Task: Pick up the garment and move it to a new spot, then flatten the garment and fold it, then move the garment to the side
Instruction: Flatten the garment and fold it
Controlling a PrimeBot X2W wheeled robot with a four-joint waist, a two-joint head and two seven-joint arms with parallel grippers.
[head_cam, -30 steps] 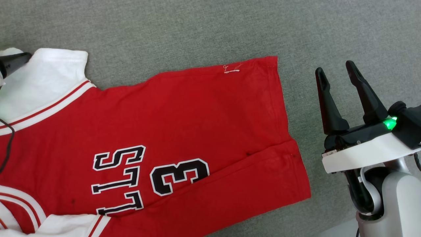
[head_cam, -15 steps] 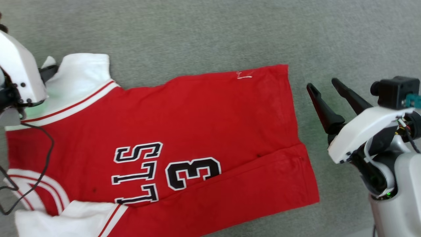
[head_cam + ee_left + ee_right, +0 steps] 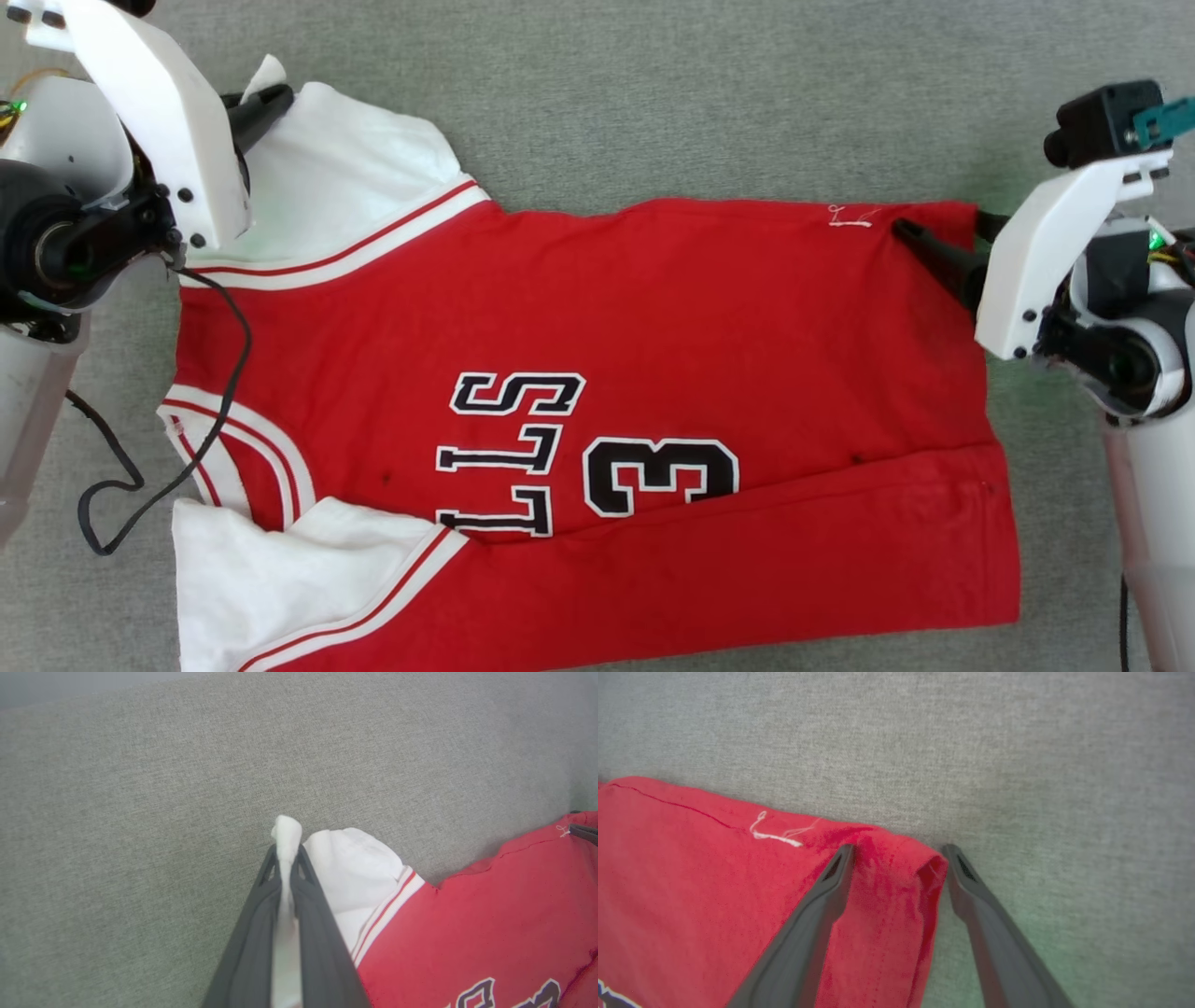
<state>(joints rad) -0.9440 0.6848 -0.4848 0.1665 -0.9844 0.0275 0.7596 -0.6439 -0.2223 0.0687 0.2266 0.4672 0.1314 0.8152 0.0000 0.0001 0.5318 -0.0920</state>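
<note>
The garment (image 3: 653, 327) could be dragged askew if pulled while its sleeve (image 3: 350, 868) is pinched in the left gripper (image 3: 286, 858) and its hem corner (image 3: 896, 877) merely straddled (jaws wide) by the right gripper (image 3: 901, 851).

Left pincer (image 3: 286, 851) tight on a sleeve of the garment (image 3: 653, 308), right pincer (image 3: 900, 848) wide apart astride its corner

**Speaker one:** What sort of place are you working in?

**Speaker two:** You can't name the room. Woven grey-green cloth (image 3: 653, 93), like upholstery or a padded bench cover, runs on ahead of your left pincer (image 3: 285, 856) and right pincer (image 3: 899, 847). It also spreads out to either side of them. Far beyond the left pincer's tips, a paler grey strip (image 3: 70, 686) marks its edge.

**Speaker one:** Anything else?

**Speaker two:** A loose black cable (image 3: 229, 373) behind the left pincer suggests a robot test rig.
</note>
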